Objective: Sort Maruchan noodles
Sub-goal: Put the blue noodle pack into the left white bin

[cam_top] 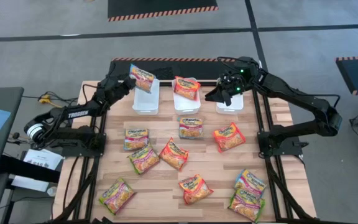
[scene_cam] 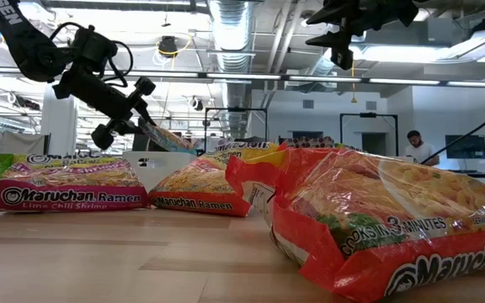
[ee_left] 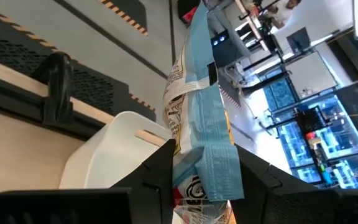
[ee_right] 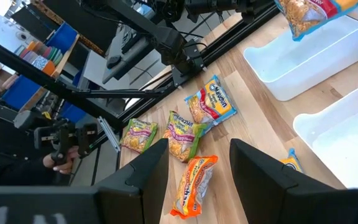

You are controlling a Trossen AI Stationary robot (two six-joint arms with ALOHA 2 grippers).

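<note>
Orange Maruchan packet (scene_cam: 377, 223) lies nearest; left gripper (cam_top: 131, 81) grips a blue packet (cam_top: 143, 78) above the left white bin (cam_top: 145, 101); right gripper (cam_top: 224, 94) hangs released.

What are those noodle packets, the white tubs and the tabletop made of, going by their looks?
The noodle packets look like thin glossy plastic film: they crinkle and catch glare. The one in the left gripper shows a crimped seam. The white tubs seem to be smooth moulded plastic with a dull sheen. The tabletop looks like pale wood planks, with visible grain and joints.
</note>
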